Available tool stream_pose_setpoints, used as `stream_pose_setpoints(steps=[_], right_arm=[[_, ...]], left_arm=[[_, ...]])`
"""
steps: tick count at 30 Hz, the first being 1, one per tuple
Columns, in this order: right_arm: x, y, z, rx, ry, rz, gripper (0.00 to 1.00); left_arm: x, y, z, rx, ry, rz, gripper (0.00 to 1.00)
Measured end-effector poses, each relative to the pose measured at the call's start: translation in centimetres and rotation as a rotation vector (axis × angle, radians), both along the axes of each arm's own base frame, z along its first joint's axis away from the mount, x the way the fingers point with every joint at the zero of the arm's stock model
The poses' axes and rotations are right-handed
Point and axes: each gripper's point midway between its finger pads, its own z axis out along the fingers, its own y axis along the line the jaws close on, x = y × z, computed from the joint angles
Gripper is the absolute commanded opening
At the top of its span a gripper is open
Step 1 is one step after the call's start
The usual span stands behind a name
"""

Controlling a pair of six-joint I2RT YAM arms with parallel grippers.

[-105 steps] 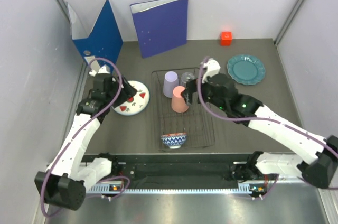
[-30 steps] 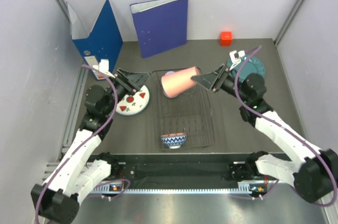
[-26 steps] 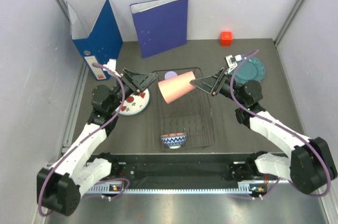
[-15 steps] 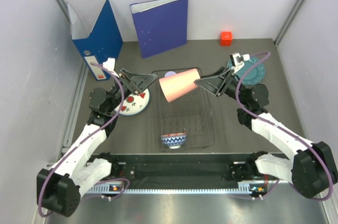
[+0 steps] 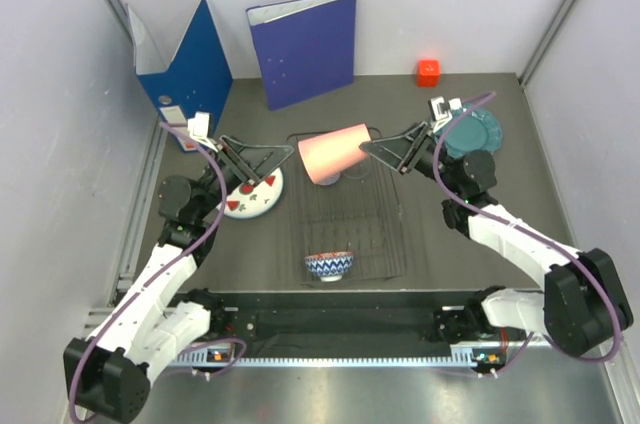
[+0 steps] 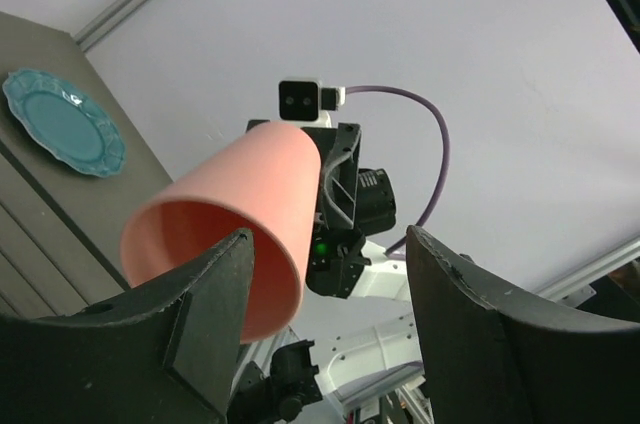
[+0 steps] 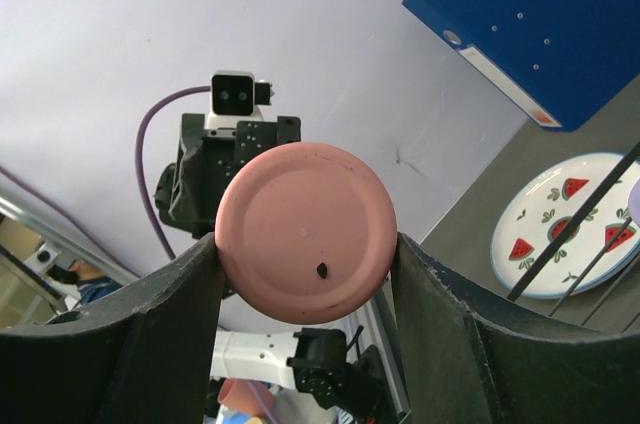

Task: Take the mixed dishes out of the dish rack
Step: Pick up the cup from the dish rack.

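Lowest in the top view, at the near end of the black thin-wire dish rack (image 5: 360,224), you have the small blue-and-white patterned bowl (image 5: 329,265) tipped on its side, its mouth facing the back wall. Left of the rack, the white plate with red wedge marks (image 5: 250,194) lies flat on the dark table (image 5: 470,274), partly under your left arm.

At mid-frame, the pink cup (image 5: 335,154) hangs on its side above the far half of the rack, its open mouth turned to the left. Your right gripper (image 5: 372,151) pinches it at the closed bottom. In the right wrist view, that round base sits squeezed between the two dark fingers (image 7: 165,344).

Your left gripper (image 5: 280,159) points at the cup's mouth from the left with its jaws spread wide. In the left wrist view, the rim shows between its fingers (image 6: 200,314); whether they touch it you cannot tell.

Further up on the right, the teal scalloped plate (image 5: 485,129) lies flat on the table, partly behind the right arm. Along the back wall stand two blue binders (image 5: 305,44) and a small red cube (image 5: 428,71).
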Motion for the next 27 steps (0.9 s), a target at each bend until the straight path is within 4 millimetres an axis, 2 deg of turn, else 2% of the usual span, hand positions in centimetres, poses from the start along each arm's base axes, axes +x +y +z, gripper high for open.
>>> stream_pose_setpoints(steps=[6, 9, 14, 19, 21, 22, 23, 24, 25, 26, 27], right_arm=[[0.8, 0.8, 0.5, 0.006, -0.007, -0.002, 0.00], [0.9, 1.2, 0.7, 0.008, -0.011, 0.004, 0.00], [0.9, 2.4, 0.2, 0.002, -0.007, 0.031, 0.00], [0.7, 2.9, 0.0, 0.004, 0.001, 0.044, 0.00], [0.7, 2.9, 0.0, 0.004, -0.003, 0.045, 0.00], [0.7, 2.9, 0.0, 0.004, -0.005, 0.044, 0.04], [0.7, 2.9, 0.0, 0.002, -0.004, 0.043, 0.17], [0.7, 2.9, 0.0, -0.001, -0.004, 0.042, 0.35], [0.7, 2.9, 0.0, -0.004, -0.005, 0.040, 0.67], [0.7, 2.8, -0.1, -0.011, -0.003, 0.036, 0.79], [0.7, 2.8, -0.4, -0.027, 0.000, 0.029, 0.86]], left_arm=[[-0.6, -0.6, -0.2, -0.005, 0.017, -0.037, 0.67], [-0.7, -0.9, -0.6, -0.002, 0.028, -0.049, 0.62], [-0.6, -1.4, -1.2, 0.000, 0.053, -0.067, 0.31], [-0.1, -1.6, -2.0, 0.012, 0.080, -0.064, 0.14], [0.0, -1.6, -2.1, 0.015, 0.082, -0.063, 0.00], [0.0, -1.6, -2.1, 0.015, 0.082, -0.063, 0.00], [0.0, -1.6, -2.1, 0.017, 0.079, -0.062, 0.00], [0.0, -1.6, -2.1, 0.017, 0.079, -0.062, 0.00], [0.0, -1.6, -2.2, 0.019, 0.079, -0.061, 0.00], [0.1, -1.6, -2.3, 0.024, 0.084, -0.058, 0.00], [0.2, -1.7, -2.4, 0.028, 0.089, -0.056, 0.00]])
